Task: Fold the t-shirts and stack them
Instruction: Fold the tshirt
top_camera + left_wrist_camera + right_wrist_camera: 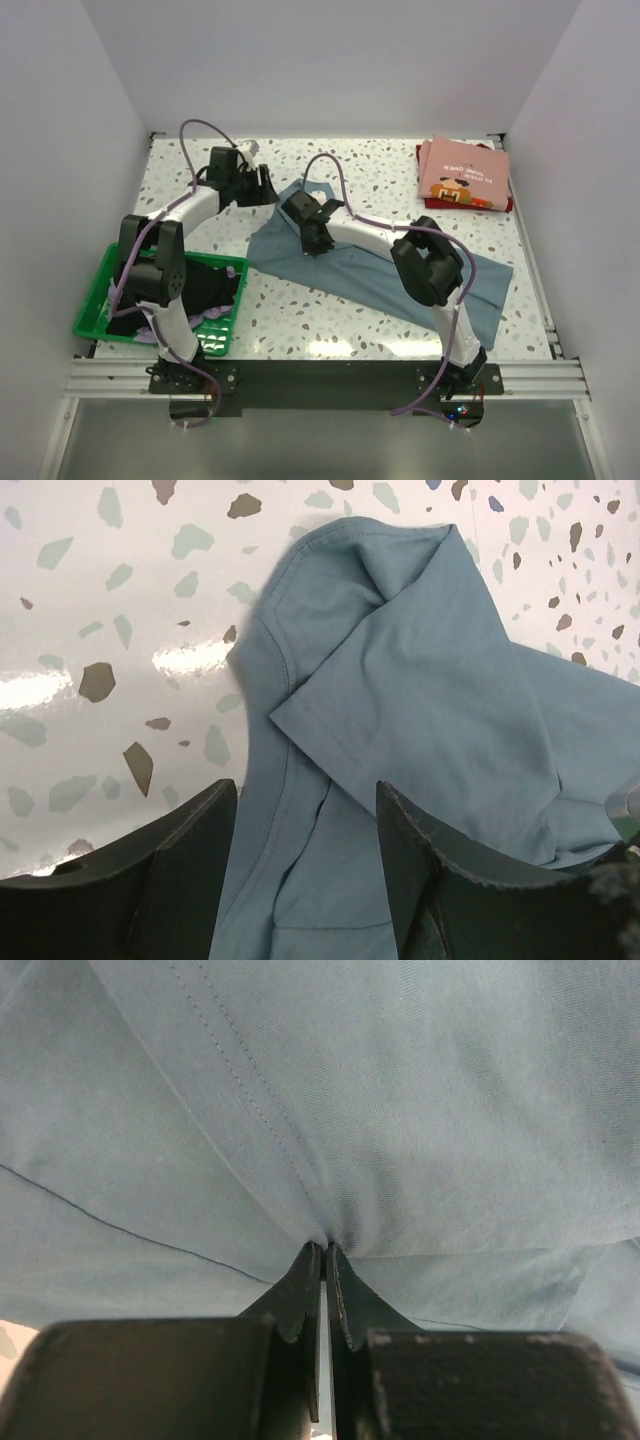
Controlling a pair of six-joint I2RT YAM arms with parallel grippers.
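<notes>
A dusty grey-blue t-shirt (pixel 400 275) lies spread and rumpled across the middle of the table. My right gripper (pixel 318 243) is shut on a pinch of its cloth near the left part, and the fabric puckers at the fingertips (pixel 325 1250). At the shirt's far left corner my left gripper (pixel 265 190) stands open, its two fingers still in the air above the cloth with nothing between them. A folded pink t-shirt (pixel 462 172) with a printed graphic sits on a dark red one (pixel 506 203) at the back right.
A green mesh basket (pixel 95 295) stands at the near left, holding a black shirt (pixel 205 285) and a lavender one (pixel 215 318). White walls close in the table on three sides. Cables loop over both arms.
</notes>
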